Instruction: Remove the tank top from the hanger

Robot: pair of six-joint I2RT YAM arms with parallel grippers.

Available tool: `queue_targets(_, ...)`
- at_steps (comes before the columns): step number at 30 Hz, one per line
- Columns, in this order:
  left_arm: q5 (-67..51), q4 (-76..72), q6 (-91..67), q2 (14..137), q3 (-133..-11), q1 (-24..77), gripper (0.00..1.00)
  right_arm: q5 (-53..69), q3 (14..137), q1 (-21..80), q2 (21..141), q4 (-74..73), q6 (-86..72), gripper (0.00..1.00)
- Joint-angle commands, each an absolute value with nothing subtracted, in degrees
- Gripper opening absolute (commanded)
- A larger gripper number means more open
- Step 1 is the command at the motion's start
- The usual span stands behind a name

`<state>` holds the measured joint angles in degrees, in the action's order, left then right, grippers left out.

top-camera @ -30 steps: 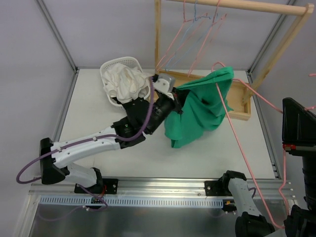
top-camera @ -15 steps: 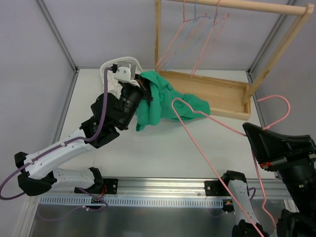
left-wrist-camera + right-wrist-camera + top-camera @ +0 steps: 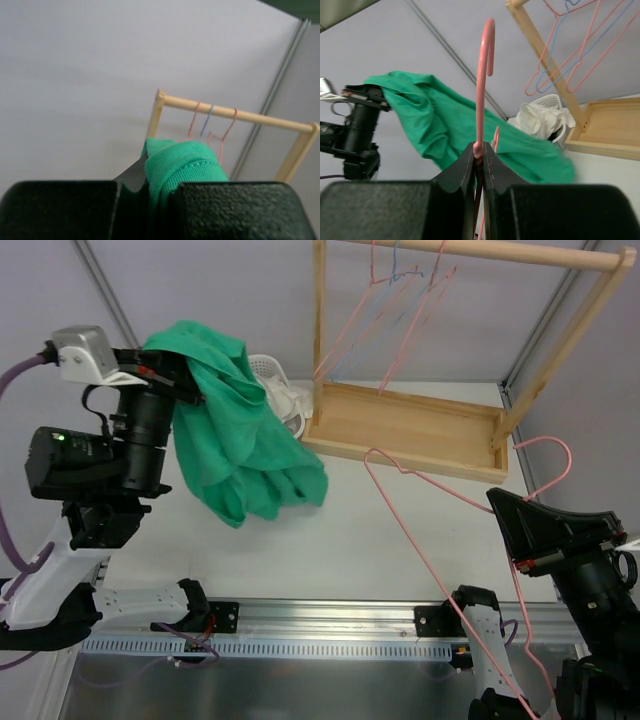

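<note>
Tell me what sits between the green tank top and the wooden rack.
A white basket of white cloth sits between the tank top and the wooden rack; the top view shows it.

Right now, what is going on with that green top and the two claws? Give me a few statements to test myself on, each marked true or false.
1. The left claw is shut on the green tank top and holds it up off the table. True.
2. The tank top hangs on the pink hanger. False: the hanger is bare and well apart from the top.
3. The right claw is open and holds nothing. False: it is shut on the pink hanger just below its hook.
4. Spare hangers hang from the rail of the wooden rack. True.
5. The white basket is empty. False: white cloth lies in it.
</note>
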<state>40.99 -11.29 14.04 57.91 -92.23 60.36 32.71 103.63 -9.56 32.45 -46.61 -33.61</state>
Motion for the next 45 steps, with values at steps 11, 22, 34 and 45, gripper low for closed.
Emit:
queue_targets(11, 24.8, -9.77, 12.68, 69.87, -110.56, 35.27, 0.0, 26.19, 104.23, -9.58, 36.91, -45.44, -24.26, 0.0)
queue_targets(22, 4.05, -8.79, -12.37, 92.33, -135.14, 13.37, 0.0, 24.96, 102.75, -9.67, 38.05, -45.26, -22.85, 0.0)
queue_targets(34, -5.0, -20.82, -31.64, 104.6, -134.5, 2.02, 0.0, 24.7, 100.9, -9.58, 40.25, -44.12, -21.53, 0.0)
queue_targets(45, -6.33, -29.27, -30.41, 97.12, -96.35, 3.07, 0.0, 22.59, 99.32, -9.58, 41.83, -42.71, -19.87, 0.0)
